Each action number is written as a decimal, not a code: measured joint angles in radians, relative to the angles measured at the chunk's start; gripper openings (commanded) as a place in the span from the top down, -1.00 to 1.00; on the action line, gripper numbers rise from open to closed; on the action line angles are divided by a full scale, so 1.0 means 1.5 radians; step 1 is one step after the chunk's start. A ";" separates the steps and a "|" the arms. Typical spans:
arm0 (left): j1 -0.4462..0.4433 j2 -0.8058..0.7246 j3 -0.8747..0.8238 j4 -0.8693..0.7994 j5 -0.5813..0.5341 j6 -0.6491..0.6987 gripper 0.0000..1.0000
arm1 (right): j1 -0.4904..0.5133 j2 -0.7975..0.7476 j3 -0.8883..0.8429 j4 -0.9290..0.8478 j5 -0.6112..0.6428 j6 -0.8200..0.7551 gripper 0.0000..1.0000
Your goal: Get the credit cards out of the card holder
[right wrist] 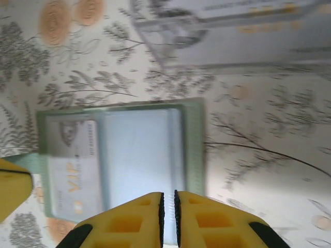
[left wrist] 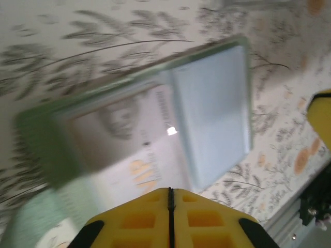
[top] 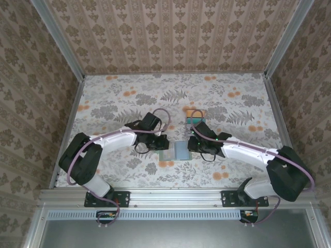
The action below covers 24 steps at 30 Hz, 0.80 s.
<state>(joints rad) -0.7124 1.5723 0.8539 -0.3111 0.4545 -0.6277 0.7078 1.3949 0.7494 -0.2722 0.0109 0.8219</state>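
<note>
Holder (top: 178,150), open flat between the grippers, one grey card (left wrist: 129,150) in its left half: thin, stiff, slick, probably best pinched by its exposed edge. Left gripper (left wrist: 169,199) is closing above the holder, right gripper (right wrist: 168,201) part open above the holder's rim. The card is not gripped; a card stack (top: 195,118) lies just beyond the holder.

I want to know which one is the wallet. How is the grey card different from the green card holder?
The grey card has orange VIP letters; the card holder is plain, green-edged and grey-blue inside. The grey card is smaller; the card holder is bigger and lies open with the grey card in it. Both are flat rectangles.
</note>
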 measured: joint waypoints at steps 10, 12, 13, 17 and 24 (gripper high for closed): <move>0.026 -0.011 -0.059 -0.009 -0.031 -0.001 1.00 | 0.035 0.127 0.072 0.056 -0.103 -0.005 0.59; 0.026 -0.011 -0.061 -0.009 -0.032 -0.001 1.00 | 0.035 0.135 0.072 0.060 -0.113 -0.005 0.59; 0.026 -0.011 -0.062 -0.009 -0.032 -0.001 1.00 | 0.035 0.139 0.072 0.062 -0.119 -0.005 0.59; 0.026 -0.011 -0.062 -0.008 -0.032 -0.003 1.00 | 0.035 0.160 0.072 0.068 -0.135 -0.003 0.61; 0.021 -0.011 -0.061 -0.007 -0.032 -0.003 1.00 | 0.033 0.174 0.072 0.076 -0.150 -0.001 0.62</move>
<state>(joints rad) -0.6815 1.5558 0.7620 -0.3218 0.4061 -0.6327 0.7578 1.6562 0.8577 -0.1589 -0.2138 0.8200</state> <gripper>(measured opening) 0.047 0.189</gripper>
